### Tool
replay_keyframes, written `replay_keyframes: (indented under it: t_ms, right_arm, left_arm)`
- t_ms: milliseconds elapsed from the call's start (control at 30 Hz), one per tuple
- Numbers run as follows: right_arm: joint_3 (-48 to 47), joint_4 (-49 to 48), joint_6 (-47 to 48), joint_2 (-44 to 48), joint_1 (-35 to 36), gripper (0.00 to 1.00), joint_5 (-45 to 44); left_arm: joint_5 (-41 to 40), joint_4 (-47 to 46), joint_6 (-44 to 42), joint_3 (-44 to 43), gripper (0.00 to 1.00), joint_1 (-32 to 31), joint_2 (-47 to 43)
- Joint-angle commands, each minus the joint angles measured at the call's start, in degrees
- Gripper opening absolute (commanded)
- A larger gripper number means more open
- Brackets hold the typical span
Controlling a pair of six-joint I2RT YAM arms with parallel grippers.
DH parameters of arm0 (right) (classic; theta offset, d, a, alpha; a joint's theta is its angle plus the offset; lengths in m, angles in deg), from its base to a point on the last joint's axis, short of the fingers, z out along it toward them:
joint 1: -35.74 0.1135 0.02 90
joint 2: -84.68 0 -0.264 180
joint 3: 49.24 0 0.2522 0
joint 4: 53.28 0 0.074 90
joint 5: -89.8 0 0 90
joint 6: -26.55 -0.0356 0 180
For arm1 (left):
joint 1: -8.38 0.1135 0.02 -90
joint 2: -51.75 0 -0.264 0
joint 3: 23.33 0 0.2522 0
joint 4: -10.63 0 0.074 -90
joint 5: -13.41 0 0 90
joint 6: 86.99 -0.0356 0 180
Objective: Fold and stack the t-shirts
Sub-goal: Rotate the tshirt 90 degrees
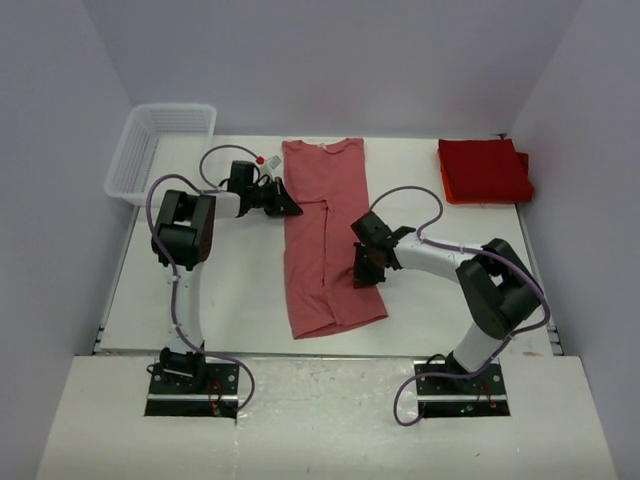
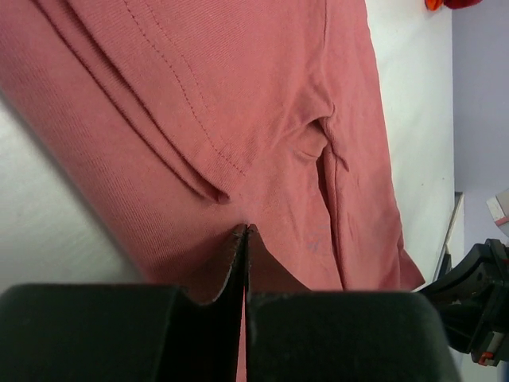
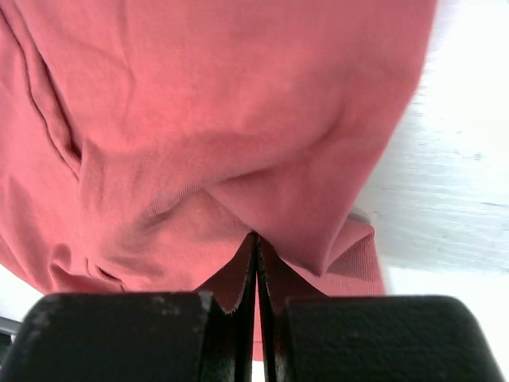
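Observation:
A faded salmon-red t-shirt lies in the middle of the table, folded lengthwise into a long strip, collar at the far end. My left gripper is at the strip's upper left edge, shut on the cloth with its tips pinched together. My right gripper is at the strip's lower right edge, shut on a fold of the same shirt; its tips are closed with cloth between them. A stack of brighter red folded t-shirts lies at the far right.
A white mesh basket stands at the far left corner. White walls enclose the table at the back and sides. A black part shows at the edge of the left wrist view.

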Motion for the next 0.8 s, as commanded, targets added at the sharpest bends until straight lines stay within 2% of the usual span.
replay_keyframes:
  t_ms: [0, 367, 633, 767]
  right_arm:
    - [2.6, 2.7, 2.3, 0.3, -1.2, 0.00, -3.9]
    - [10.4, -1.3, -0.3, 5.1, 0.1, 0.00, -0.7]
    - [7.0, -1.5, 2.3, 5.2, 0.4, 0.00, -4.6]
    - [2.7, -1.2, 4.5, 6.6, 0.4, 0.08, -5.3]
  left_arm:
    - [-4.0, 2.9, -0.6, -3.0, 0.00, 1.1, 5.0]
    - [-0.4, 6.6, -0.1, -16.1, 0.00, 0.3, 12.1]
    - [-0.4, 5.9, -1.6, -14.8, 0.00, -0.9, 8.9]
    - [-1.6, 5.9, -2.2, -13.9, 0.01, -1.6, 3.5]
